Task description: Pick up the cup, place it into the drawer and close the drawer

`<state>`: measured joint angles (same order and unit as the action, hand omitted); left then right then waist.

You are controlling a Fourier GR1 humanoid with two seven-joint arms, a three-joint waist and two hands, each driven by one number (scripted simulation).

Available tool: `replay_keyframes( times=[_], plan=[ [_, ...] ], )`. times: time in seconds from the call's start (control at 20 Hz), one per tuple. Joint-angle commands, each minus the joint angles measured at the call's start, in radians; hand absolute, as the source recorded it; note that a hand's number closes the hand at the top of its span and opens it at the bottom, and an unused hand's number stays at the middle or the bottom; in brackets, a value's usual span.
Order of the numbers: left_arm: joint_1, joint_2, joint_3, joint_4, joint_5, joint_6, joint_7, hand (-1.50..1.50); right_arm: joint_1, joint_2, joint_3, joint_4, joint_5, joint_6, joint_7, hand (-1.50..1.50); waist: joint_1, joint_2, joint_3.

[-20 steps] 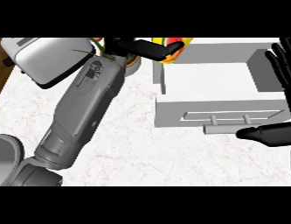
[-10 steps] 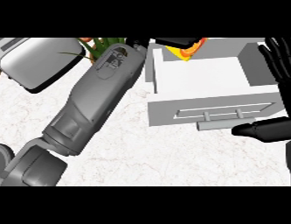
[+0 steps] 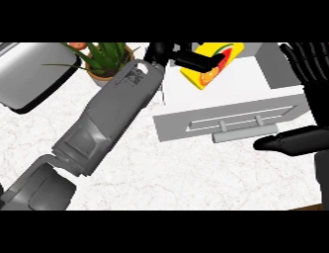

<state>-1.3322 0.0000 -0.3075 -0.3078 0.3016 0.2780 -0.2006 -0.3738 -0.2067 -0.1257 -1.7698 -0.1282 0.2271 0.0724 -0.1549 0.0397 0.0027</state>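
Note:
A yellow cup [image 3: 212,68] with an orange fruit print hangs tilted over the inside of the open white drawer [image 3: 229,101]. My left hand [image 3: 173,53] reaches in from the lower left, and its fingers are curled round the cup's upper side. The drawer's front panel with its bar handle [image 3: 241,126] faces me. At the right edge my right hand [image 3: 320,94] rests open beside the drawer, fingers up and thumb [image 3: 291,142] pointing left below the handle.
A silver toaster [image 3: 21,74] stands at the upper left. Beside it is a potted green plant [image 3: 105,60], close to my left forearm [image 3: 112,116]. White marble counter [image 3: 182,173] stretches below the drawer, and its edge shows at the lower right.
My left hand has carried the cup rightwards from beside the plant to above the drawer's inside. The right hand has stayed open by the drawer.

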Motion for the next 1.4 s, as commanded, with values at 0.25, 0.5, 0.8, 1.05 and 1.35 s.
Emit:
replay_keyframes(
  times=[0.25, 0.5, 0.8, 1.05, 1.35],
  plan=[
    [0.073, 0.000, -0.040, -0.036, 0.119, 0.006, -0.071, -1.50, -0.030, 0.029, 0.067, 0.011, -0.064, 0.078, -0.007, -1.50, -0.067, 0.016, -0.001],
    [0.072, 0.000, 0.004, -0.101, 0.220, -0.014, -0.173, -1.50, -0.032, 0.014, 0.148, 0.004, -0.162, 0.236, -0.002, 1.50, -0.063, 0.014, -0.002],
    [0.073, 0.000, 0.019, -0.130, 0.312, 0.020, -0.252, -1.50, -0.010, -0.101, 0.259, 0.017, -0.154, 0.406, 0.100, 1.50, -0.006, -0.010, -0.003],
    [0.037, 0.000, 0.060, -0.067, 0.327, 0.030, -0.289, -1.50, 0.053, -0.200, 0.292, -0.022, -0.007, 0.430, 0.145, -1.50, 0.049, -0.017, -0.003],
    [0.086, 0.000, 0.060, -0.084, 0.365, 0.013, -0.331, -1.50, 0.109, -0.189, 0.378, 0.003, 0.347, 0.306, 0.031, -1.50, 0.115, -0.028, -0.002]
  ],
)
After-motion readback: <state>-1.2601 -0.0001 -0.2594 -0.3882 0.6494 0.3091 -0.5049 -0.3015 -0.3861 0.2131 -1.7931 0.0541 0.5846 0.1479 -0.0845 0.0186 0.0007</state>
